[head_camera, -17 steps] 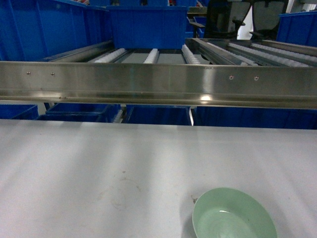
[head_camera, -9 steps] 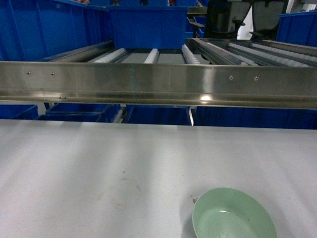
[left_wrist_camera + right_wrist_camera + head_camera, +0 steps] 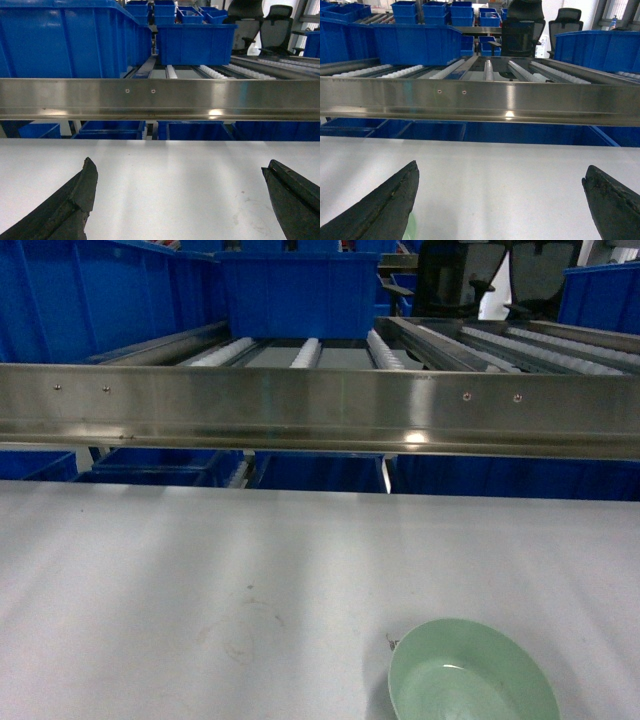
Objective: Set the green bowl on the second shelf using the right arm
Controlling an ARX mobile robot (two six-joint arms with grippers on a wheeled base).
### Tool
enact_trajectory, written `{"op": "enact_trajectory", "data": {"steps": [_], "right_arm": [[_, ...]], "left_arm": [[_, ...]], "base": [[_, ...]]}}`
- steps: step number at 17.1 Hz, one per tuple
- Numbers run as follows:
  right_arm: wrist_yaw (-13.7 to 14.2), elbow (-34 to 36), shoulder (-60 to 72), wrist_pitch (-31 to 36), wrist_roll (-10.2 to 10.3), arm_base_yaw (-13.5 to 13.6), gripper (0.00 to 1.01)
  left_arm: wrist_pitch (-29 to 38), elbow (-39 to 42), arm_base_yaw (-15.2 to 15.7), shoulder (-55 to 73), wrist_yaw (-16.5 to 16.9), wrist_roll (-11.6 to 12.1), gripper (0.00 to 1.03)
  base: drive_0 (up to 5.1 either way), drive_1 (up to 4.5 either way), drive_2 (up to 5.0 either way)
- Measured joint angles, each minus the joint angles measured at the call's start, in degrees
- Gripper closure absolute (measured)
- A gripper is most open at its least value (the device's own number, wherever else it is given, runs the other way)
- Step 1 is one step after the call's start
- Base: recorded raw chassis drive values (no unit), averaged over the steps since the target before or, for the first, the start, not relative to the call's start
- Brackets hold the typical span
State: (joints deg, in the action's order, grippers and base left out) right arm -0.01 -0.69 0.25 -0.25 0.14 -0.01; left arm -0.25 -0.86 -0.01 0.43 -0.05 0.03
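The green bowl [image 3: 470, 672] sits upright on the grey-white table [image 3: 200, 570], near its front edge at the right. In the right wrist view only a thin green sliver of the bowl [image 3: 410, 227] shows beside the left finger. My right gripper [image 3: 502, 166] hangs open just above the table with nothing between its fingers. My left gripper [image 3: 179, 164] is open too, over bare tabletop. Neither gripper shows in the head view. Behind the steel front rail [image 3: 320, 410] lies the second shelf [image 3: 305, 352] with its white roller tracks.
A large blue crate [image 3: 298, 292] stands at the back of the roller level and a bigger one [image 3: 65, 37] at its left. More blue crates [image 3: 170, 465] sit below the rail. Black office chairs [image 3: 520, 25] stand beyond the rack.
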Motion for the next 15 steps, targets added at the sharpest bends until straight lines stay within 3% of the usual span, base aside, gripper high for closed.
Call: {"op": "enact_trajectory", "data": {"steps": [15], "right_arm": [[0.00, 0.00, 0.00, 0.00, 0.00, 0.00, 0.03]], "left_arm": [[0.00, 0.00, 0.00, 0.00, 0.00, 0.00, 0.05]], "base": [[0.0, 0.00, 0.0]]}}
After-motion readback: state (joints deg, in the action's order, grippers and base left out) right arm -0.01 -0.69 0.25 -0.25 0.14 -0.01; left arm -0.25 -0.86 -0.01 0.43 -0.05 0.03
